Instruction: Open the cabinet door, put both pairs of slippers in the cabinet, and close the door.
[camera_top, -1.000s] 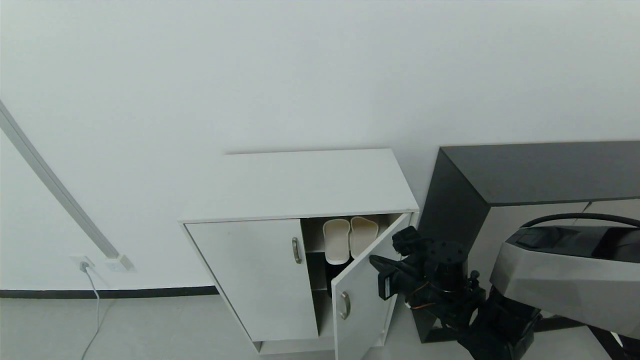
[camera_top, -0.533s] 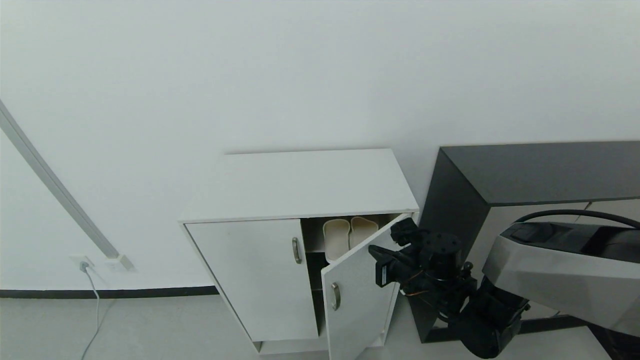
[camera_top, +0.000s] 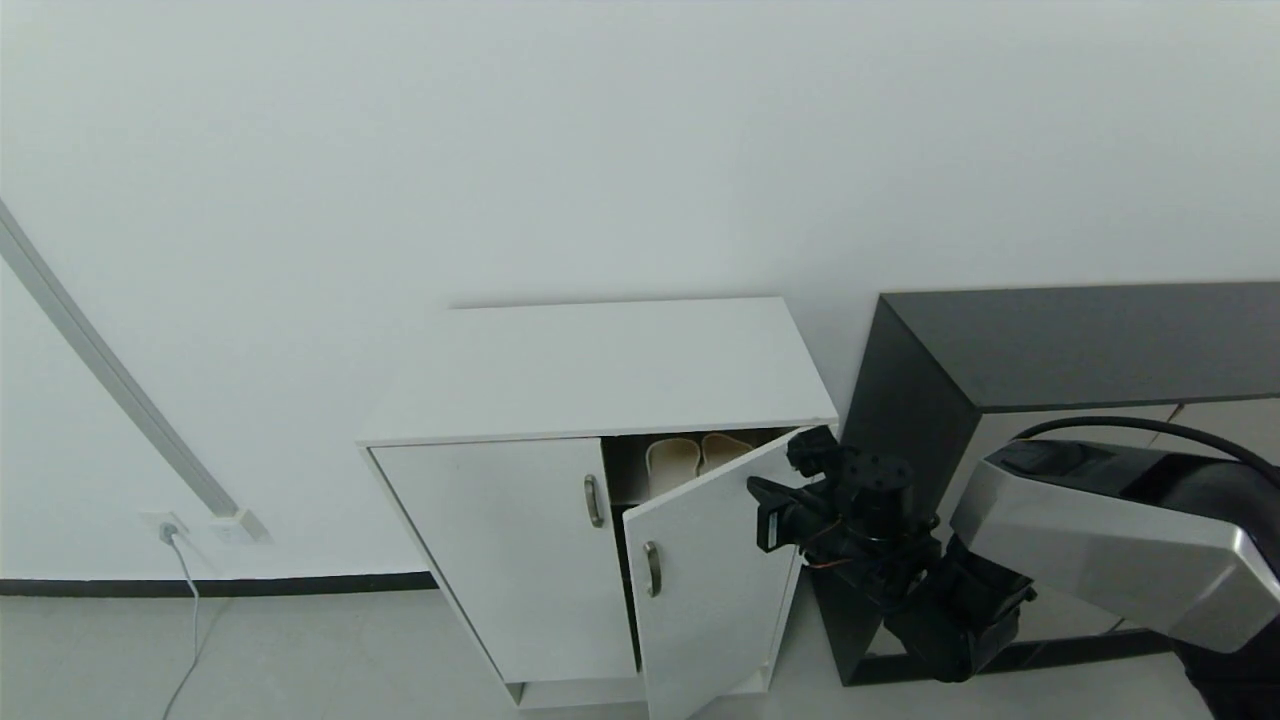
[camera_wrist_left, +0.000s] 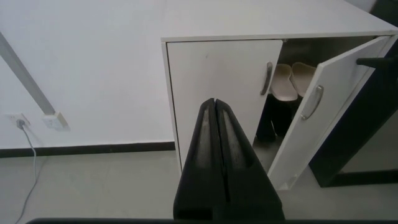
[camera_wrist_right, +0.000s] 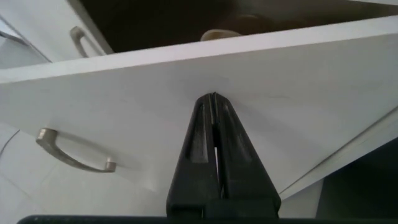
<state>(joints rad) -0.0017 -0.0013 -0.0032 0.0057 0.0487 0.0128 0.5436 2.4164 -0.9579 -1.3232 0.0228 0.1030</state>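
Right hand (camera_wrist_right: 213, 98) clenched, empty, tips against the outer face of the right door (camera_top: 715, 590), which is ajar. Cream slippers (camera_top: 673, 460) sit on the top shelf inside the cabinet (camera_top: 600, 370). Risk as I judge it: tips skid across the smooth panel, leaving the door short of shut.

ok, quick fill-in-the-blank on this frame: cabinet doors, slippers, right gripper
1. The white cabinet's right door with the metal handle stands partly ____.
2. Its left door is fully ____.
3. The cream slippers sit ____ the cabinet.
4. The right gripper, fingers shut, touches the ____ door's outer face.

Missing words: open; closed; inside; right.
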